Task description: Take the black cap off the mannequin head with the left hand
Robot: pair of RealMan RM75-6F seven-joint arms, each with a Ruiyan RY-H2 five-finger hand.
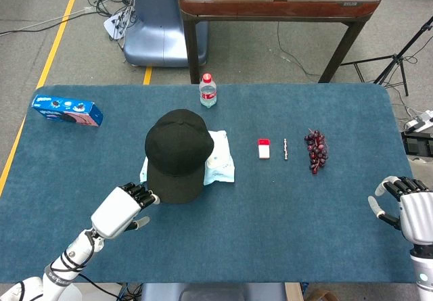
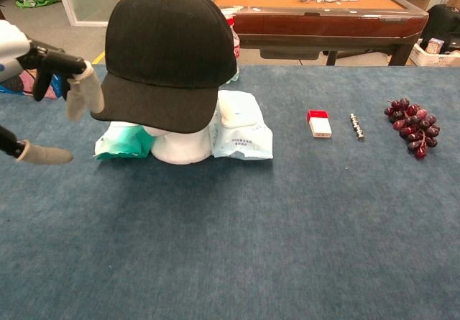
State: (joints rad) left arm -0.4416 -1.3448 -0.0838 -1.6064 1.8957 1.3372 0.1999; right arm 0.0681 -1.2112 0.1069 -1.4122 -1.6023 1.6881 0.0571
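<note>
Left robot hand [image 1: 122,210] and right robot hand [image 1: 414,214], fingers apart.

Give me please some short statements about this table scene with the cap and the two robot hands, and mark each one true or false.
1. The black cap sits on the mannequin head. True.
2. The left robot hand already grips the cap's brim. False: its fingers are spread beside the brim's edge and hold nothing.
3. The grapes lie to the left of the cap. False: they lie to its right, past the small red and white box.
4. The right robot hand is open near the table's right edge, far from the cap. True.
5. A water bottle stands behind the cap. True.
</note>
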